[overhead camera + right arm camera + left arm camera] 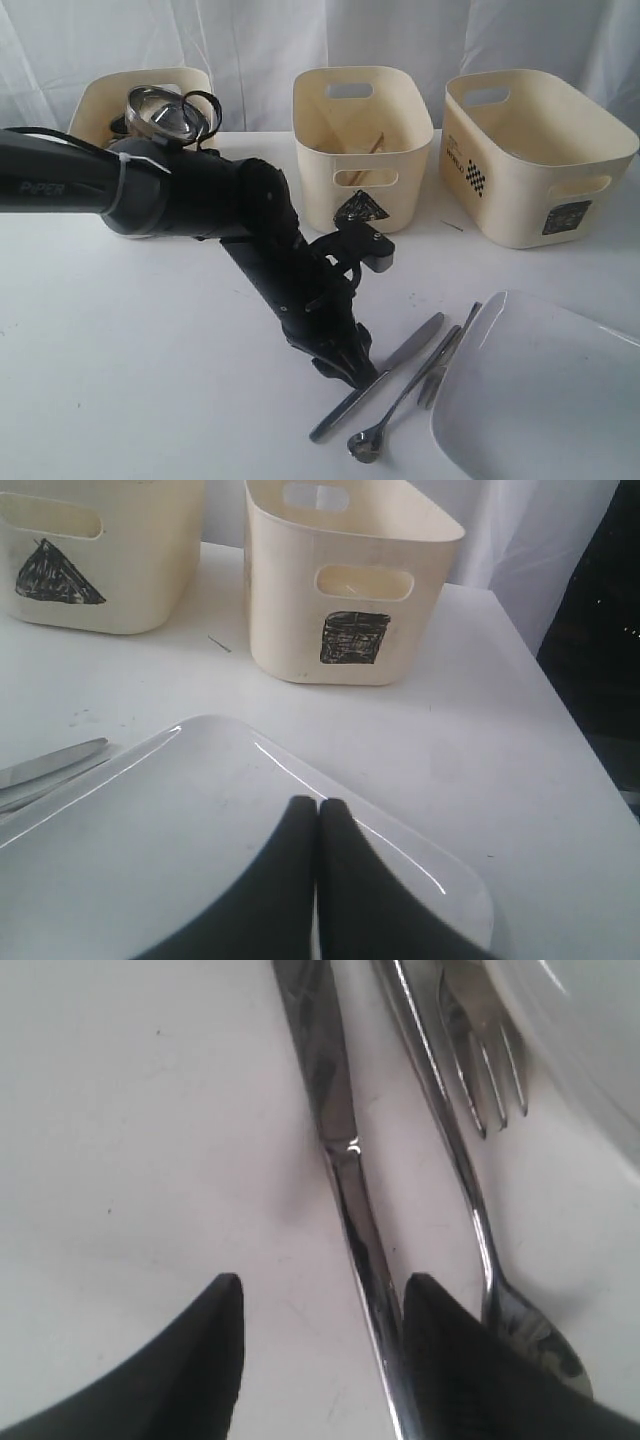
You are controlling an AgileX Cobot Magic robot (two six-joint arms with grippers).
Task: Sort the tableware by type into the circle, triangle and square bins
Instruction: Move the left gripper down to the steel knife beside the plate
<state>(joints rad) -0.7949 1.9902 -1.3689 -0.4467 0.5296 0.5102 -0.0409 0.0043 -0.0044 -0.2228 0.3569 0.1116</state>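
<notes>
We see mug [160, 110] in upper-left bin [95, 95], chopsticks [365, 145] in triangle bin [330, 190], upper centre; nothing visible in square bin [520, 190]. 4 unsorted, lower right: knife [385, 385], spoon [400, 405], fork [450, 350], plate [540, 400]. Left gripper [350, 375] jaws spread astride knife; right gripper [318, 805] jaws pressed together over plate.

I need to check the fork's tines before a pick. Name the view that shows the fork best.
The left wrist view: the fork lies close up, tines distinct, between the spoon and the plate. The exterior view shows it small and thin beside the plate's edge. The right wrist view shows only unclear cutlery ends.
</notes>
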